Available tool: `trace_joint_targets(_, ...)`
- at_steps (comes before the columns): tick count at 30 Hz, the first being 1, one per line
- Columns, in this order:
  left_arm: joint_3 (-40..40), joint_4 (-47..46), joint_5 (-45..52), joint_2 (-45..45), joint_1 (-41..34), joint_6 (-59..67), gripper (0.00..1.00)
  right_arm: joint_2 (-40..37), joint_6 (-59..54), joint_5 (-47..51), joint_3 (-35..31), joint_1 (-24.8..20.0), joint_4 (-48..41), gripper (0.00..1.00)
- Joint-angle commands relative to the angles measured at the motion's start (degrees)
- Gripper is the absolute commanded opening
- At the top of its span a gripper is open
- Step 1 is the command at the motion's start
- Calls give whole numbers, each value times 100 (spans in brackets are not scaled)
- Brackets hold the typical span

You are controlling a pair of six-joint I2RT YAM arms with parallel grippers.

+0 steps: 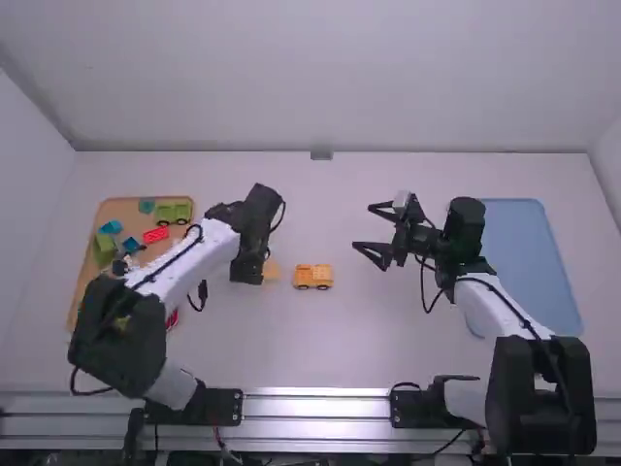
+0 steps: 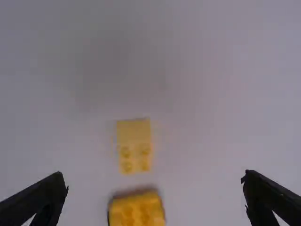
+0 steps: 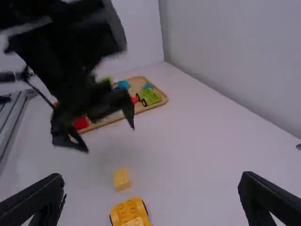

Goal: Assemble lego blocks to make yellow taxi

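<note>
Left of the toy car point(image 1: 313, 277) lies a yellow block point(image 2: 134, 146), with the left claw point(image 1: 248, 270) raised there, spread wide; right of the car, the right claw point(image 1: 361, 226) gapes too.

On the bench point(image 1: 359, 349), a tray point(image 1: 118, 210) holding blocks point(image 1: 156, 235) lies left, a second tray point(image 1: 534, 252) right, and between them sits a toy car point(image 1: 313, 277) with a loose block point(image 1: 273, 270) just left of it.

White table point(image 1: 388, 359), plain pale walls point(image 1: 320, 78), silvery metal rails point(image 1: 315, 417) along the near edge
</note>
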Motion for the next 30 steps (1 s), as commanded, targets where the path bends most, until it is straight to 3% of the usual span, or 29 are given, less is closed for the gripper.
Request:
trace_joint_targets(1, 380, -319, -949, -503, 81, 1373, 99, 35, 2, 33, 151, 0, 15, 99)
trace_joint_targets(7, 638, -813, -1991, -1200, 79, 4015, 99, 35, 0, 151, 151, -2, 9, 99)
trace_joint_targets(10, 612, -852, -2498, -1283, 50, 4894, 99, 35, -2, 153, 151, 7, 11, 99)
trace_joint_targets(15, 601, -1709, -3576, -1281, 37, 7482, 99, 35, -197, 151, 151, -4, 17, 99)
trace_joint_targets(19, 501, -1333, -3622, -1281, 39, 8148, 99, 35, -205, 151, 151, -4, 28, 99)
trace_joint_targets(20, 472, -1222, -3526, -1281, 42, 8459, 99, 35, -229, 149, 151, -4, 24, 99)
trace_joint_targets(24, 85, -116, -2013, -1279, 122, 11724, 99, 35, -297, 146, 151, -2, 22, 99)
trace_joint_targets(27, -448, 841, 236, -1279, 323, 14513, 99, 35, -297, 138, 151, 7, 22, 99)
trace_joint_targets(28, -479, 874, 348, -1279, 339, 14629, 99, 35, -302, 129, 151, 7, 22, 99)
trace_joint_targets(30, -831, 1180, 1716, -1279, 540, 16187, 99, 35, -302, 131, 151, 7, 22, 99)
